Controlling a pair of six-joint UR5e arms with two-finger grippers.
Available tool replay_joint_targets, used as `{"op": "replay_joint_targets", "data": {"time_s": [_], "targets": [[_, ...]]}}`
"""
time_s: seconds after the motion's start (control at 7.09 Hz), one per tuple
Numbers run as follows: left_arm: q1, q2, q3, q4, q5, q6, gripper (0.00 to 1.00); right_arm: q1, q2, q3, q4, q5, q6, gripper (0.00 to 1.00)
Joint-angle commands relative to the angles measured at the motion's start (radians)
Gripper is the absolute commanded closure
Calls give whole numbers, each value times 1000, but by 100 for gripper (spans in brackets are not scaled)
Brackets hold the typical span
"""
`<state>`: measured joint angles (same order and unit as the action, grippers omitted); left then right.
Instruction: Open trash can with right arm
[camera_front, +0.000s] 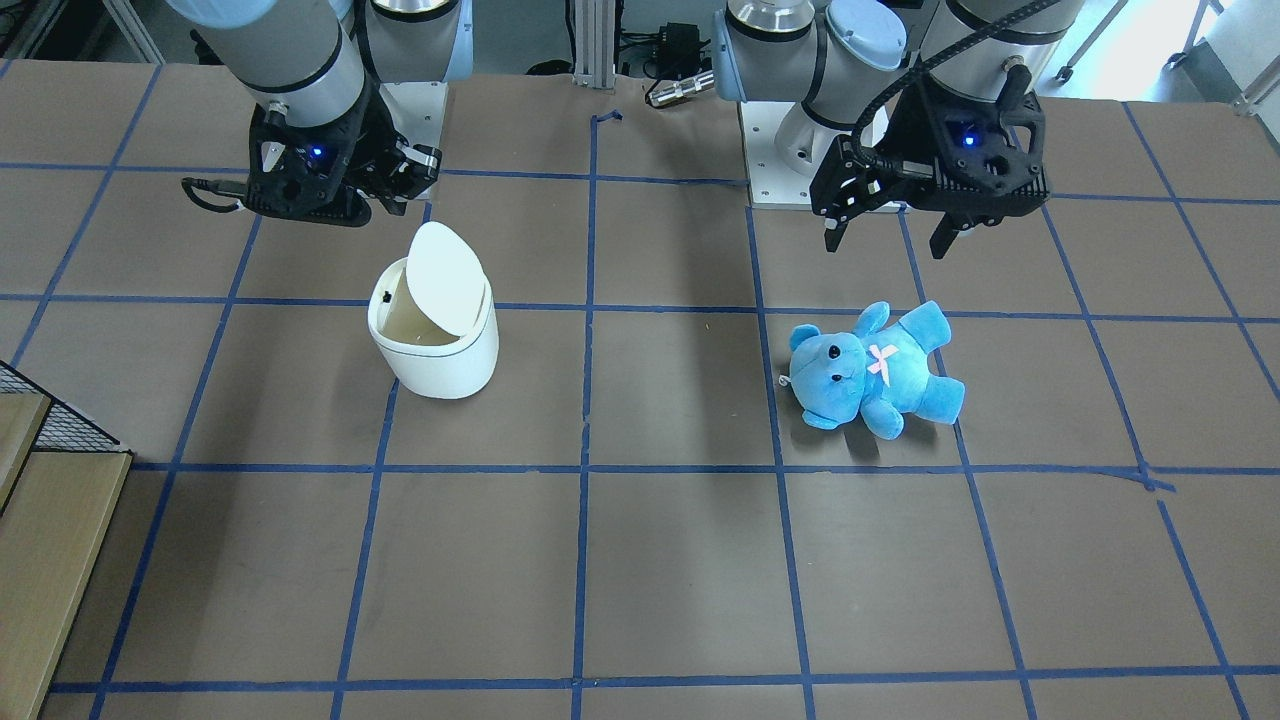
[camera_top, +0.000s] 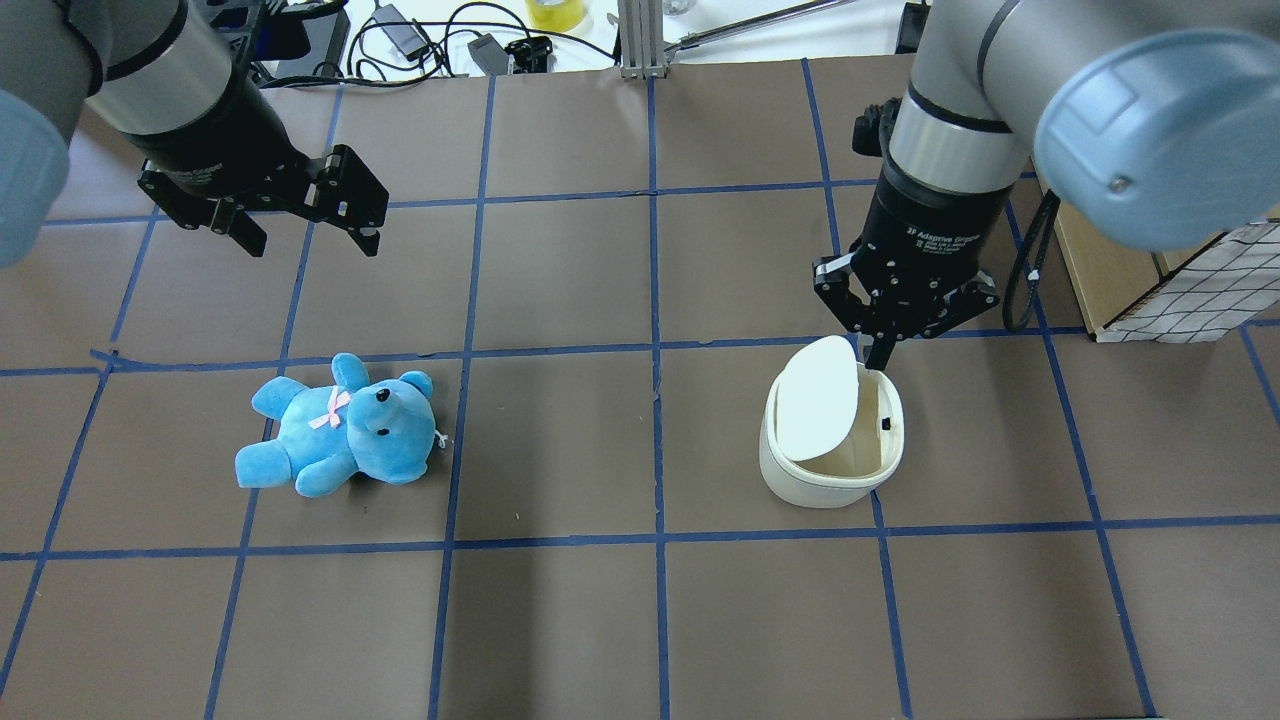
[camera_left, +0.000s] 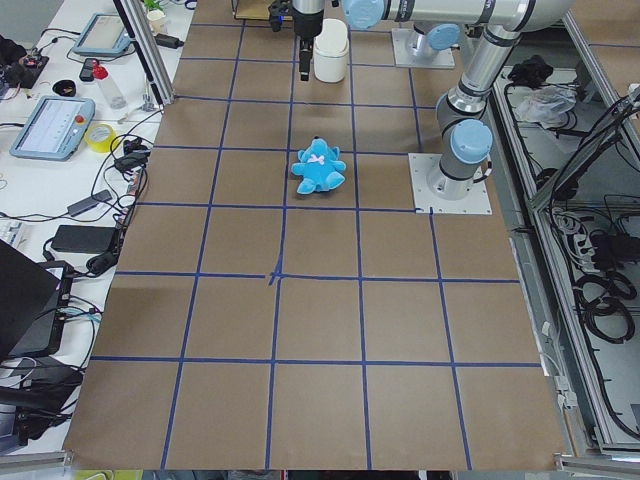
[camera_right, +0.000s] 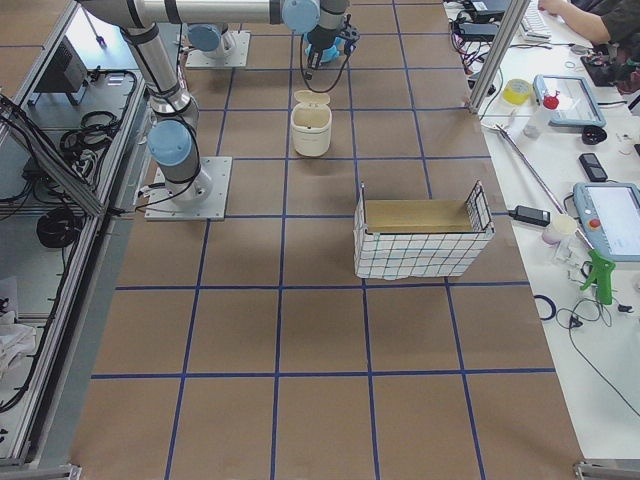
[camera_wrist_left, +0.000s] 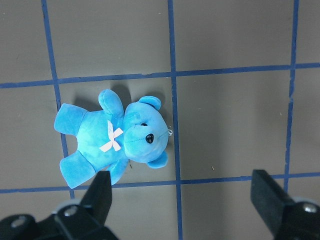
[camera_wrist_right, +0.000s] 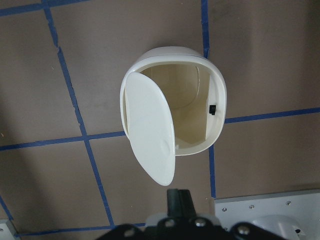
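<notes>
Judging from the table (camera_top: 560, 620), the right arm (camera_top: 945, 150) should rise straight up: the can (camera_top: 815, 485), on the robot's right, already has its lid (camera_top: 815, 400) standing open. The right gripper (camera_top: 880, 352) hangs clenched and empty just behind the lid. The left gripper (camera_top: 312, 245), spread, hovers beyond the bear (camera_top: 340, 430), well apart from the can. Nothing seems to block the way.

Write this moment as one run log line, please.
trash can: open | lid: tilted up | right gripper: shut, empty, by lid edge | left gripper: open, empty, raised near blue bear
</notes>
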<state>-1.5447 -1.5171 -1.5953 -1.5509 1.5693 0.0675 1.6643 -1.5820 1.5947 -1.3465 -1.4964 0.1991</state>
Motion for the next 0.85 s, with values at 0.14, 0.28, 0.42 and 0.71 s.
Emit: {"op": "replay_joint_targets", "data": {"time_s": [0.14, 0.28, 0.42, 0.71], "targets": [[0, 0, 0, 0, 0, 0, 0, -12, 2, -48, -51, -56, -165, 0], [0, 0, 0, 0, 0, 0, 0, -27, 2, -59, -144, -47, -168, 0], [0, 0, 0, 0, 0, 0, 0, -64, 4, -59, -240, -44, -190, 0], [0, 0, 0, 0, 0, 0, 0, -95, -1, -64, -158, -59, -192, 0]]}}
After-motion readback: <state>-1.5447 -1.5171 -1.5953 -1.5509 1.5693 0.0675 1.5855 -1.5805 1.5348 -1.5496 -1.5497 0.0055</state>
